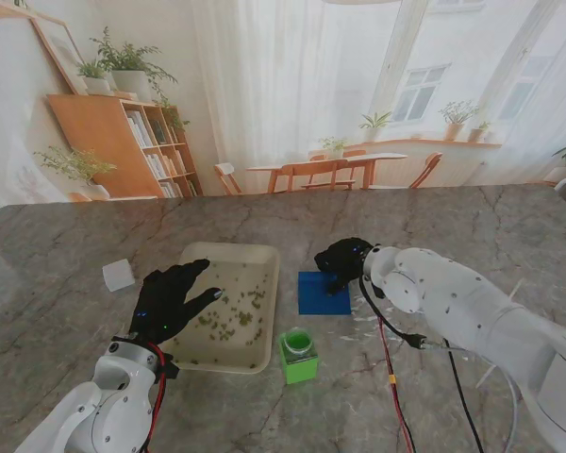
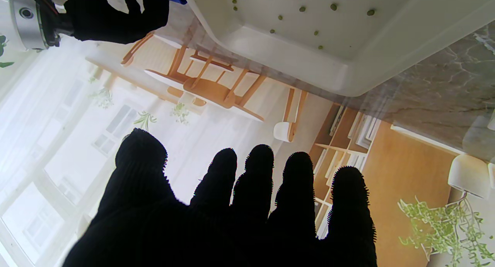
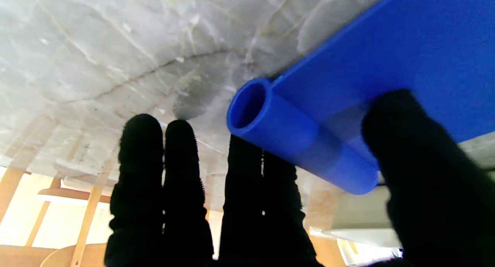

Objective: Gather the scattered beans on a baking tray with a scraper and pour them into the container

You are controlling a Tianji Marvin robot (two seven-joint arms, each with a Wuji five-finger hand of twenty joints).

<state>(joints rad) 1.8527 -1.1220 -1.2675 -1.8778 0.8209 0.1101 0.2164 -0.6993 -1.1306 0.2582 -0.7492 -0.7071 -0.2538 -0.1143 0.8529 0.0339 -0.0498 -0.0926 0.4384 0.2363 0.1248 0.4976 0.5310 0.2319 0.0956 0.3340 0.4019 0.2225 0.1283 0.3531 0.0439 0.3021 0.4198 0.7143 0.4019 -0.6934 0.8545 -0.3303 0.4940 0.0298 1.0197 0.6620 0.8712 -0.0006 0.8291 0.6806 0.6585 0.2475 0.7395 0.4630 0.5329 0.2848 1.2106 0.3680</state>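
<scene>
A cream baking tray (image 1: 196,257) lies in front of me with green beans (image 1: 234,313) scattered over its floor. Its corner (image 2: 348,77) and beans (image 2: 301,8) also show in the left wrist view. My left hand (image 1: 170,300) hovers open over the tray's left rim, fingers (image 2: 259,182) spread and holding nothing. To the tray's right a blue scraper (image 1: 321,297) lies flat on the table. My right hand (image 1: 344,262) is at its far edge, with the tubular handle (image 3: 294,139) between the thumb (image 3: 425,174) and fingers (image 3: 263,189), which are still closing. A green container (image 1: 298,357) stands near the tray's near right corner.
A small white block (image 1: 119,275) sits on the marble table (image 1: 472,236) to the left of the tray. Red and black cables (image 1: 389,373) trail from my right arm across the table, nearer to me than the scraper.
</scene>
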